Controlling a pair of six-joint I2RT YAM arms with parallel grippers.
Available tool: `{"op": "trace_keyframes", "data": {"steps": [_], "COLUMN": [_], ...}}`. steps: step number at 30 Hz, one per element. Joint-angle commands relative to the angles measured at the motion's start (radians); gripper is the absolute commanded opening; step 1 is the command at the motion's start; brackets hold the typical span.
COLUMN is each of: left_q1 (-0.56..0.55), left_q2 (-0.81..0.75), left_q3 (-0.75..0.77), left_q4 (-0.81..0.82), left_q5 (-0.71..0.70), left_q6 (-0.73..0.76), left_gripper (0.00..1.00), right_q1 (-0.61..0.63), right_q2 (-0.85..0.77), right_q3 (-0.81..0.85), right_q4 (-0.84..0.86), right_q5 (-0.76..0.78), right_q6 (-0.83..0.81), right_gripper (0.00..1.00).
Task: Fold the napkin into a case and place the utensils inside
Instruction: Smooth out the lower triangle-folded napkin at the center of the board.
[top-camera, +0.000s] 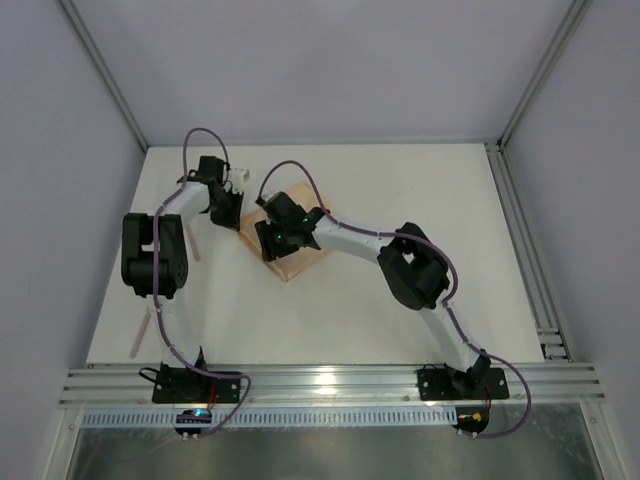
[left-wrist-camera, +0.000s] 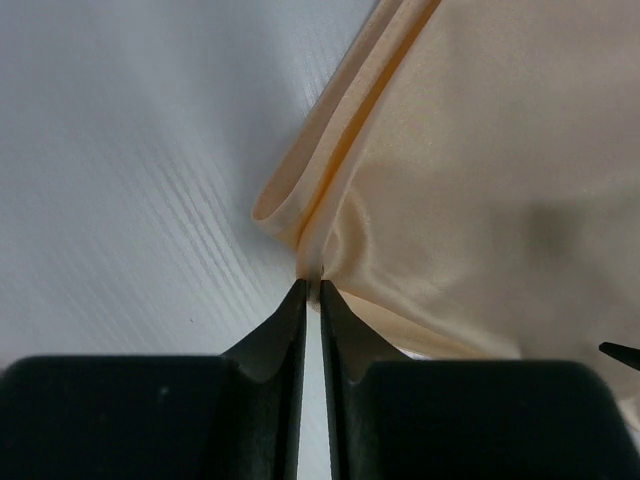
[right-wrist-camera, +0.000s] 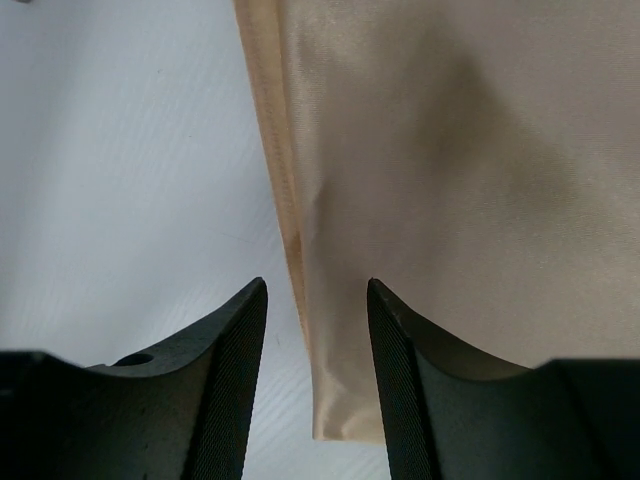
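The left gripper (left-wrist-camera: 310, 288) comes up from the bottom of the view, its two black fingers (left-wrist-camera: 275, 345) drawn almost together with only a thin slit between them. Their tips nip the edge of the peach napkin (left-wrist-camera: 480, 180), where creases gather. A rolled fold (left-wrist-camera: 290, 200) runs up along that edge. The white table (left-wrist-camera: 120, 180) fills the left side. A small dark tip (left-wrist-camera: 622, 352) pokes in at the right.
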Motion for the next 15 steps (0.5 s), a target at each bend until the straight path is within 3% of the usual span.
{"op": "trace_keyframes", "data": {"steps": [1, 7, 11, 15], "left_q1": [-0.001, -0.001, -0.001, -0.002], "left_q2": [0.004, -0.024, -0.030, -0.031], "left_q3": [-0.010, -0.033, -0.039, -0.037], "left_q4": [0.048, 0.060, 0.063, 0.072], "left_q5": [-0.024, -0.029, -0.038, -0.047], "left_q6": [0.014, 0.020, 0.025, 0.014], "left_gripper": [0.08, 0.06, 0.07, 0.10], "right_q1": [0.022, 0.048, 0.051, 0.051], "right_q2": [0.023, 0.092, 0.101, 0.095], "right_q3": [0.084, 0.138, 0.138, 0.135], "right_q4": [-0.019, -0.075, -0.087, -0.096], "right_q5": [0.046, 0.122, 0.149, 0.169], "right_q6": [-0.026, -0.060, -0.056, -0.062], "right_gripper": [0.48, 0.45, 0.34, 0.32]}}
